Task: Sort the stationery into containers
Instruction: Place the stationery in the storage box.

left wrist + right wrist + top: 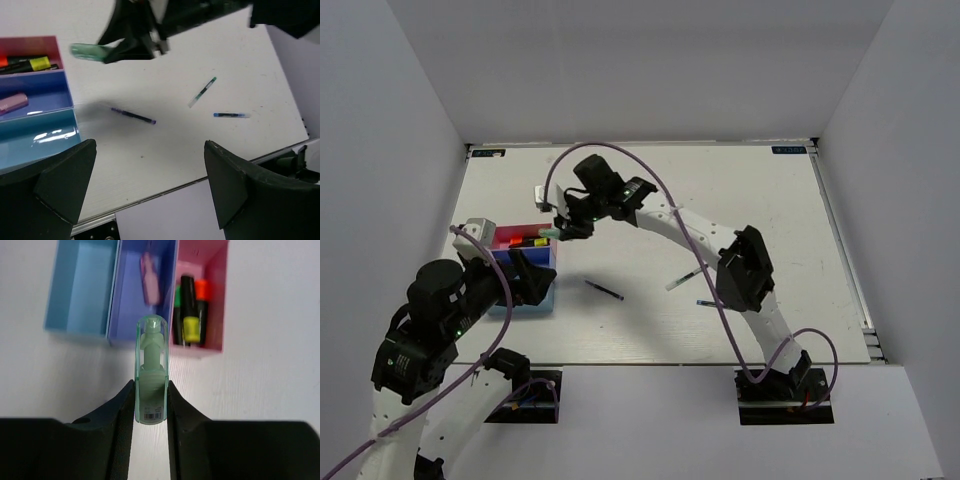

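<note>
On the white table [740,200] the row of containers sits at about 9 o'clock: a pink box [215,270], a blue box [130,295] and a light blue box [80,285], side by side. The right gripper [151,387] is clamped on the pale green correction tape, held in the air just short of the boxes, its tip pointing to 12 o'clock at the pink-blue seam. The left gripper [149,150] hangs beside the boxes, fingers wide apart and empty. This looks like the carry-and-drop step. Highlighters [190,305] fill the pink box and a lilac item [149,282] lies in the blue, so the next move likely calls for going forward over the blue box, then letting go. Three pens remain loose at the correction tape's 5 o'clock — a dark one [132,116], a white one [202,92], a blue one [231,115]. The correction tape's barcode sticker [151,415] is too small to read.
</note>
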`<state>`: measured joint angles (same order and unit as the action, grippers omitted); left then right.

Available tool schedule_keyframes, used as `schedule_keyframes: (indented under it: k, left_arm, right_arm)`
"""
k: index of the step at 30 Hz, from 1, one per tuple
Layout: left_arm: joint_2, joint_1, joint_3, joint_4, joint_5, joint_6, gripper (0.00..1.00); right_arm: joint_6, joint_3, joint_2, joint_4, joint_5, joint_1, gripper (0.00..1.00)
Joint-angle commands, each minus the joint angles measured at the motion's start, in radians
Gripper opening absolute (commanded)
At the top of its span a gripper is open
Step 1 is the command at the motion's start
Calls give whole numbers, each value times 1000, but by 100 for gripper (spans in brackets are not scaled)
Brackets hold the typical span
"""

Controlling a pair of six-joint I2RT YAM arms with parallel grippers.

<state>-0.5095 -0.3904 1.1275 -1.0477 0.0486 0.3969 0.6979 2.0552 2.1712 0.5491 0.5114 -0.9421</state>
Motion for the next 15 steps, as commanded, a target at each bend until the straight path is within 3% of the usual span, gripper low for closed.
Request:
schedule_keyframes:
  k: [1,2,8,15]
  left_arm:
    - [11,-2,23,83,78,-12,99]
    - [15,-2,22,98,85,-9,99]
    - [40,-4,20,107,112,-15,99]
    - [49,-2,-1,98,117,-3,99]
  right_arm:
    - [-311,140,94,-117,52,-34,0]
    - [-392,143,104,-211,52,-46,0]
    - [-563,184,199,-319,113,-66,0]
    - [-606,206,274,-406,62,-87,0]
